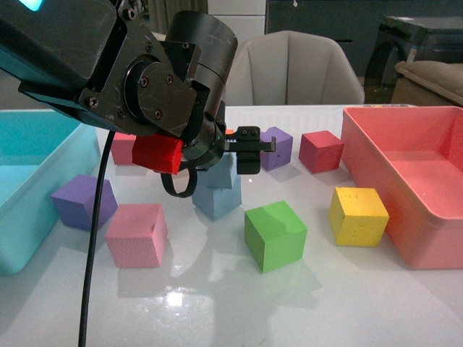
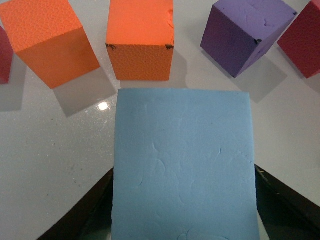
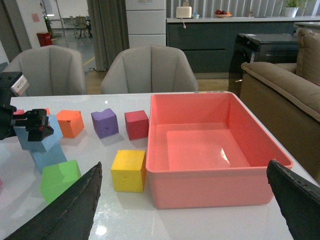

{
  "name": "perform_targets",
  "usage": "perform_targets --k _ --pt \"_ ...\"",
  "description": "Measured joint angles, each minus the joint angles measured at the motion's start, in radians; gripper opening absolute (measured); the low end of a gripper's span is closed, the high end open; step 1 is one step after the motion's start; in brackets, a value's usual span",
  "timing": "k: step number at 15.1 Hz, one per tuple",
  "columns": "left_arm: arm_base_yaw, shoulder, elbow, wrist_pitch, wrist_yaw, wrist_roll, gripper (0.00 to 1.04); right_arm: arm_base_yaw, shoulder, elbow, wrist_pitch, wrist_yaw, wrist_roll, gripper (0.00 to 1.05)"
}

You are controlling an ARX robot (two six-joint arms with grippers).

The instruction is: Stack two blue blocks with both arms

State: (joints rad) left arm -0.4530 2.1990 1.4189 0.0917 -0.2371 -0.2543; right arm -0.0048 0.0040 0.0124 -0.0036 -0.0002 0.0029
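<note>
green cube point(image 1: 275, 236) nearest on tabletop point(image 1: 217, 303). behind it, lower blue block point(image 1: 218, 196) on tabletop; left end effector point(image 1: 249, 150) opening around upper blue block point(image 3: 37, 134), tilted on lower one. right end effector point(image 3: 185, 200) spread apart, idle. stack unfinished.

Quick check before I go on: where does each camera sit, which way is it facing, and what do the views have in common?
Front view: on the robot's body, facing across the white table; the left arm fills the upper left, its left gripper at the raised blue block.
Left wrist view: on the left arm, looking down along the upper blue block towards the orange cubes; dark fingers flank it.
Right wrist view: on the right arm, facing the pink bin; open dark fingers frame it.
Shared: right wrist and front views both show the green cube.
</note>
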Motion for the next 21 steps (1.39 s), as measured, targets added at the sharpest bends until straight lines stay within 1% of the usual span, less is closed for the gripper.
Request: perform_targets --k 1,2,3,4,6,7,9,11,13,14,16,17,18,19,20,21 --pt "0.001 0.0 -0.002 0.014 0.004 0.0 0.89 0.0 0.0 0.0 0.0 0.0 0.0 0.98" --pt "0.001 -0.001 -0.007 0.029 0.01 0.0 0.98 0.0 0.0 0.0 0.0 0.0 0.0 0.98" --pt "0.001 -0.002 -0.014 0.045 0.011 0.005 0.99 0.0 0.0 0.0 0.0 0.0 0.0 0.98" --pt "0.001 -0.009 -0.023 0.056 0.011 0.006 0.97 0.0 0.0 0.0 0.0 0.0 0.0 0.98" --pt "-0.002 -0.05 -0.05 0.084 0.012 0.009 0.98 0.0 0.0 0.0 0.0 0.0 0.0 0.98" --pt "-0.011 -0.106 -0.074 0.119 0.011 0.019 0.98 0.0 0.0 0.0 0.0 0.0 0.0 0.98" --pt "-0.056 -0.25 -0.154 0.23 0.014 0.051 0.98 0.0 0.0 0.0 0.0 0.0 0.0 0.98" --pt "-0.12 -0.389 -0.296 0.365 0.034 0.109 0.98 0.0 0.0 0.0 0.0 0.0 0.0 0.98" --pt "-0.175 -0.51 -0.444 0.465 0.085 0.156 0.98 0.0 0.0 0.0 0.0 0.0 0.0 0.98" --pt "-0.185 -0.569 -0.504 0.476 0.103 0.178 0.98 0.0 0.0 0.0 0.0 0.0 0.0 0.98" --pt "-0.192 -0.678 -0.6 0.487 0.103 0.202 0.98 0.0 0.0 0.0 0.0 0.0 0.0 0.98" --pt "-0.199 -0.729 -0.662 0.588 -0.002 0.218 0.93 0.0 0.0 0.0 0.0 0.0 0.0 0.98" --pt "-0.175 -0.791 -0.755 0.678 -0.187 0.233 0.8 0.0 0.0 0.0 0.0 0.0 0.0 0.98" --pt "-0.096 -0.869 -0.872 0.721 -0.257 0.237 0.67 0.0 0.0 0.0 0.0 0.0 0.0 0.98" --pt "0.015 -0.935 -0.985 0.762 -0.229 0.237 0.53 0.0 0.0 0.0 0.0 0.0 0.0 0.98" --pt "0.08 -0.968 -1.057 0.793 -0.16 0.237 0.4 0.0 0.0 0.0 0.0 0.0 0.0 0.98"
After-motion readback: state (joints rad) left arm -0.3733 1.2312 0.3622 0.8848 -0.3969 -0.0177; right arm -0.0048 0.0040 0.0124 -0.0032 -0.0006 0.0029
